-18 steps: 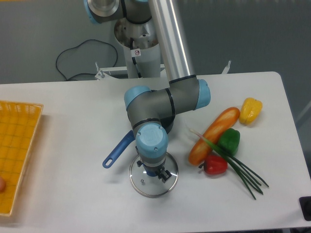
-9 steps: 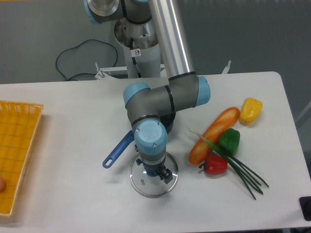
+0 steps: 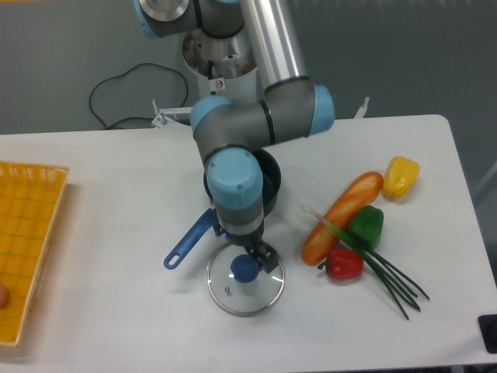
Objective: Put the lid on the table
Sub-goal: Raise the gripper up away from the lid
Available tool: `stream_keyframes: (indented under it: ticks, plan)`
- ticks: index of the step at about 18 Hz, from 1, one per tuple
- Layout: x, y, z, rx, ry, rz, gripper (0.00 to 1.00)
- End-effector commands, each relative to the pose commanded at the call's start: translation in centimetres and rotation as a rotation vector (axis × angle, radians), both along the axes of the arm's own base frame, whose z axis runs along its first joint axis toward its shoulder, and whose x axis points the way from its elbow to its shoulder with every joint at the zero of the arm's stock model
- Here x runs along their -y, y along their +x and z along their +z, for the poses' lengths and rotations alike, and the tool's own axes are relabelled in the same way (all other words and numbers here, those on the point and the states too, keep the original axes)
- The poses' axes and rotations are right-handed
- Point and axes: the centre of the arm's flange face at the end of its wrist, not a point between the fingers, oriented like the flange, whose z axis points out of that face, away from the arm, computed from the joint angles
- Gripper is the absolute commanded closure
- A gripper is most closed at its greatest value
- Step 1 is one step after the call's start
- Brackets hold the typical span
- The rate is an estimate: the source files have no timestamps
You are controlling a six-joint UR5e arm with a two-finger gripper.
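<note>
The lid [image 3: 245, 280] lies flat on the white table [image 3: 116, 202], near the middle of the front edge, its blue knob [image 3: 245, 269] uncovered and its small vent hole showing toward the front-left of the glass. The hand [image 3: 255, 252] hangs just above the lid's back part — its dark fingers [image 3: 266, 259] stand clear of the knob and grip nothing, so it reads as released, though the wrist hides much of the jaws. The lid's metal rim rests fully on the table, apart from the other things.

Just behind the lid stands the dark blue saucepan [image 3: 268, 183], mostly hidden by the arm; its blue handle [image 3: 189, 240] slants toward the front-left, ending close beside the lid's left rim without clearly touching it.

Toward the right edge lies a cluster of food items — a long orange bread roll [image 3: 342, 216] set on a slant, a yellow pepper [image 3: 401, 176] just past its far end, a green pepper [image 3: 367, 225] and a red pepper [image 3: 344, 264] beside its near end, and 1 bunch of green onions [image 3: 380, 268] laid across them, pointing to the front-right corner.

At the left edge sits a yellow-orange woven tray [image 3: 27, 233], partly cut off by the picture border.
</note>
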Motion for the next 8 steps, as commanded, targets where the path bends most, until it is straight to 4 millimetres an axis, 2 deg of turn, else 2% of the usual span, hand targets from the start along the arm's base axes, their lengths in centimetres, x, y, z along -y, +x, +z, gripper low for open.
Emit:
stream_keyframes:
  ticks: [2, 5, 8]
  plan:
    - [0.1, -0.2, 1.0, -0.008, 0.017, -0.008, 0.0]
    - [0.6, -0.7, 1.1, 0.0, 0.01, -0.016, 0.0]
    - [1.3, -0.8, 2.5, -0.018, 0.022, -0.01, 0.0]
